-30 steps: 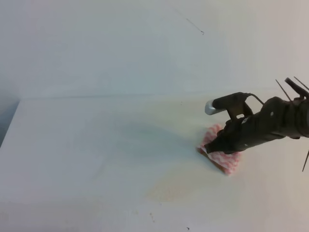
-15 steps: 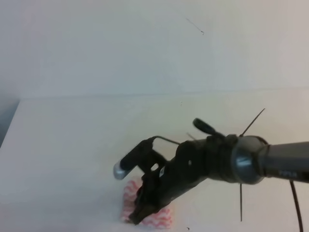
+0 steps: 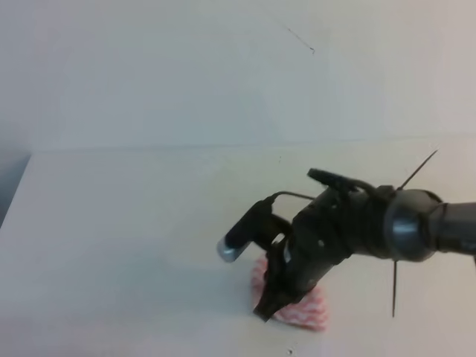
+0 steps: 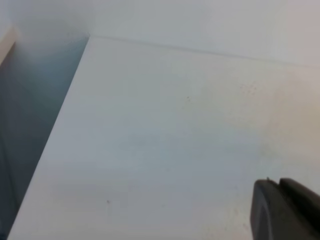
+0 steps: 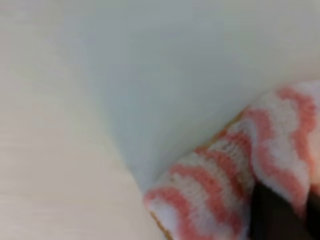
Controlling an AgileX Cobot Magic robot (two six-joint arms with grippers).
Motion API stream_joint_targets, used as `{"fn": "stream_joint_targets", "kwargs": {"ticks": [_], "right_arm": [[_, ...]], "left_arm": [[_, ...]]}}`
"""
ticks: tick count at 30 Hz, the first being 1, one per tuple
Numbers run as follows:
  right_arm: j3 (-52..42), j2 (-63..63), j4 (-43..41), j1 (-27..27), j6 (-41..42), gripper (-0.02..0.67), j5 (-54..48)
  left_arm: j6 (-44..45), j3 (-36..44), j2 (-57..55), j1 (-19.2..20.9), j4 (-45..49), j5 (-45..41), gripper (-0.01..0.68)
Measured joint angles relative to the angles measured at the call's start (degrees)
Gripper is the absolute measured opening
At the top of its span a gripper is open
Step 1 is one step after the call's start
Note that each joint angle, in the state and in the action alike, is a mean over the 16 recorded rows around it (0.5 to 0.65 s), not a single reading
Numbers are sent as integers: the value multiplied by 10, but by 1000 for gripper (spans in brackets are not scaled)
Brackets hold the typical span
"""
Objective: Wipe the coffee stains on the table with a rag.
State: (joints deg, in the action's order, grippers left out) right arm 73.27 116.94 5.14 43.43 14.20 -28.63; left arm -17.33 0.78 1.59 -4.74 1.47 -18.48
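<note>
In the exterior high view the right tool [image 3: 269,306] presses the striped rag [image 3: 301,311] onto the white bench [image 3: 134,223], near edge, right of centre, jaws clamped on it. The left wrist view shows bare bench and the left tool [image 4: 285,210] at the lower right, its state impossible to tell. In the right wrist view the rag fills the lower right, a dark fingertip [image 5: 272,215] pinching its pink and white stripes.

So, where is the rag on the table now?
In the high view the rag lies low and right of centre, near the front edge of the table, pressed under the right hand.

dark right arm [image 3: 349,227], thin black cables
</note>
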Motion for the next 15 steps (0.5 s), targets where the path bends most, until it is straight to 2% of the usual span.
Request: {"fn": "stream_joint_targets", "kwargs": {"ticks": [4, 8, 15], "right_arm": [[-2, -13, -68, -52, -77, 31, 0], [-4, -22, -97, -100, -123, 50, 9], [-5, -38, -97, -149, -173, 180, 24]], "left_arm": [[0, -5, 0, 0, 0, -2, -1], [0, -6, 0, 0, 0, -2, -1], [0, -2, -1, 0, 0, -1, -1]]}}
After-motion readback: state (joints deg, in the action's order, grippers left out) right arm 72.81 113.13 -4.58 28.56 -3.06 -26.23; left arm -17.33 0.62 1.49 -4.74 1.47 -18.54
